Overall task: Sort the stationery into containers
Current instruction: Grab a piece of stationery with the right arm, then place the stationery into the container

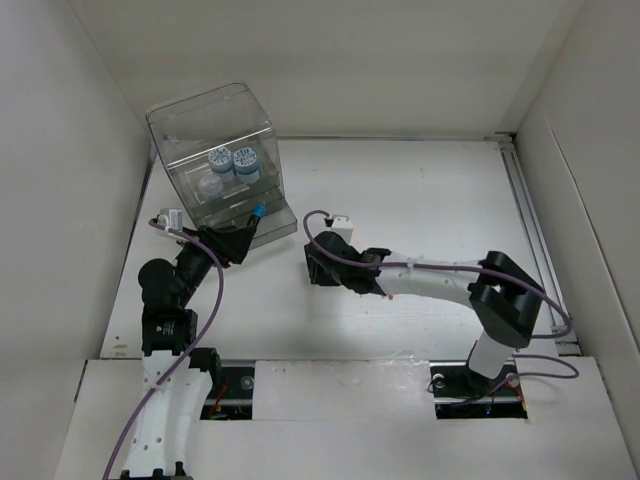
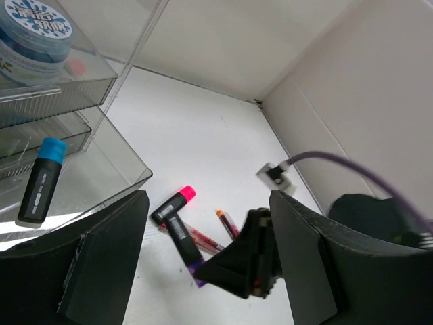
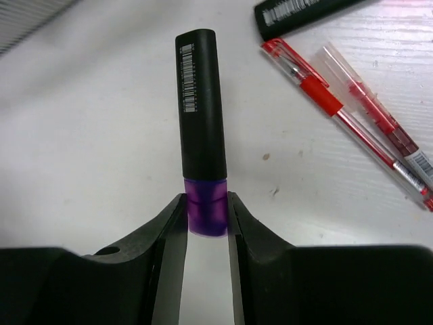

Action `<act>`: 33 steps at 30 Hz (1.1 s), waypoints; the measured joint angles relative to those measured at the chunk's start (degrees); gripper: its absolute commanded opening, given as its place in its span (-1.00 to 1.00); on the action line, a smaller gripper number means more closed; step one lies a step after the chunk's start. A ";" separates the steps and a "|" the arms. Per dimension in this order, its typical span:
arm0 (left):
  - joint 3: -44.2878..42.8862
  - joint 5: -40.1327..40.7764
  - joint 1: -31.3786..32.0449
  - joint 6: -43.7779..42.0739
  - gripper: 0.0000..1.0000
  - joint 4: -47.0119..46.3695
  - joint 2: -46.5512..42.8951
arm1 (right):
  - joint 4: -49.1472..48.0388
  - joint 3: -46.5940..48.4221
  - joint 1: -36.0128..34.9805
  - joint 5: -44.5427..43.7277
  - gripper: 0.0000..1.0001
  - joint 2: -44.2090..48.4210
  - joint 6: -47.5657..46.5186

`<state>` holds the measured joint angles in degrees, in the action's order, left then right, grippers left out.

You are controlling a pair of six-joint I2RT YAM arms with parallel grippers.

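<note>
Right fingers (image 3: 166, 250): mine, pinching the purple cap of a black marker (image 3: 201, 108) above the table (image 3: 81, 149).
Left fingers (image 2: 101, 257): spread wide, just beside the organizer (image 2: 132, 177).

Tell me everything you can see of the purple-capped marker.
The purple-capped marker is short and stubby: a matte black barrel, plastic by the look, with a white barcode label near its far end and a translucent purple cap. It is held above the white table, barrel pointing away from the right hand, whose two black fingers press the cap from both sides. Nothing else touches it; two red pens lie apart beside it.
</note>
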<state>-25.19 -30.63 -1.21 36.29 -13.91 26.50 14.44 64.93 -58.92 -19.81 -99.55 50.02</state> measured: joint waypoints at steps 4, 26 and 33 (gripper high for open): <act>0.11 0.00 0.00 0.13 0.37 -0.15 0.00 | -1.16 -0.13 0.00 2.14 -0.68 5.70 0.13; 0.35 0.09 0.48 0.17 0.37 0.07 -0.07 | -10.29 24.85 6.23 14.71 -0.19 -12.13 6.36; 0.35 0.07 0.87 0.20 0.37 0.07 -0.07 | -9.86 11.26 11.19 5.53 -0.71 -3.30 6.10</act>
<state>-24.84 -30.57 -0.34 36.49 -13.85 26.44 4.58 76.18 -47.72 -14.28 -102.85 56.12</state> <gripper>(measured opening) 0.690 0.153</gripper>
